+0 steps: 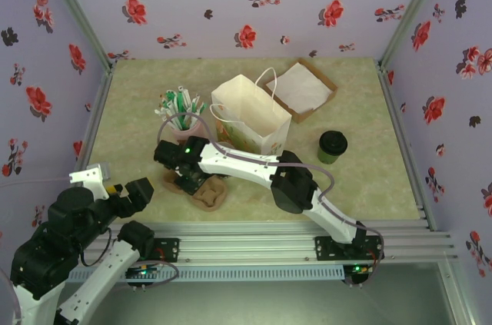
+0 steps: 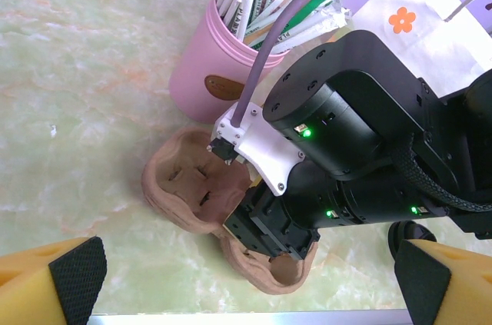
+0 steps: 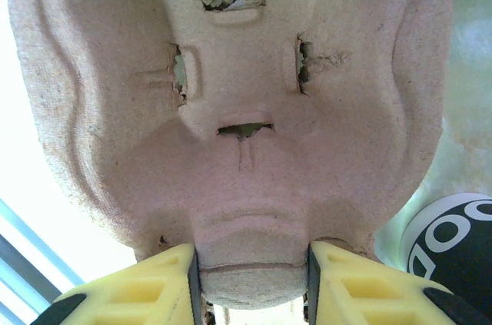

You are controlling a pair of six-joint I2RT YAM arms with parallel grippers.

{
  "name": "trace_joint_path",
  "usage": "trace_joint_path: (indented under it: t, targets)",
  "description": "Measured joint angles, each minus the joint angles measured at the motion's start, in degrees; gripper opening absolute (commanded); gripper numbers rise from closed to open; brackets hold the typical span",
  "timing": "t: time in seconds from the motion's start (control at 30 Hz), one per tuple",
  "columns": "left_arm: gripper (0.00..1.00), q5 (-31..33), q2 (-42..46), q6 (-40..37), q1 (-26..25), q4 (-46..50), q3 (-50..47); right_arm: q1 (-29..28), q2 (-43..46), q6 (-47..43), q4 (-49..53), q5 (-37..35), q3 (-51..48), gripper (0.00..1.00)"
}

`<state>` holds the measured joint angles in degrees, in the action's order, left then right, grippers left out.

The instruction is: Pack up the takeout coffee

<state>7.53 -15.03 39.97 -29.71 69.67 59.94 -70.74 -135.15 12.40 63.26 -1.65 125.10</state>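
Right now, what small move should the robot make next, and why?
Probably lift the pulp carrier a little: the right end effector has its fingers pressed against both sides of the carrier's narrow middle, and it lies on the table.

The white right arm (image 1: 238,162) has black joints, a grey cable (image 2: 265,41), green lights (image 2: 306,133), and yellow fingers (image 3: 131,290) on its pincer (image 3: 250,294).

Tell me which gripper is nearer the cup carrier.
Right. The right gripper clasps the middle of the cup carrier; the left gripper hangs open to its left, apart.
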Motion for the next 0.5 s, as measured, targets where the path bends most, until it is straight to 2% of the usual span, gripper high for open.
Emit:
trace_joint_path:
  t: [0.33,0.5]
  targets:
    - [0.99,0.0,0.0,0.0,0.0,0.0,0.0,0.0,0.0,0.04,0.0,0.02,0.11,0.36]
    - [0.99,0.0,0.0,0.0,0.0,0.02,0.0,0.07,0.0,0.22,-0.02,0.09,0.11,0.42]
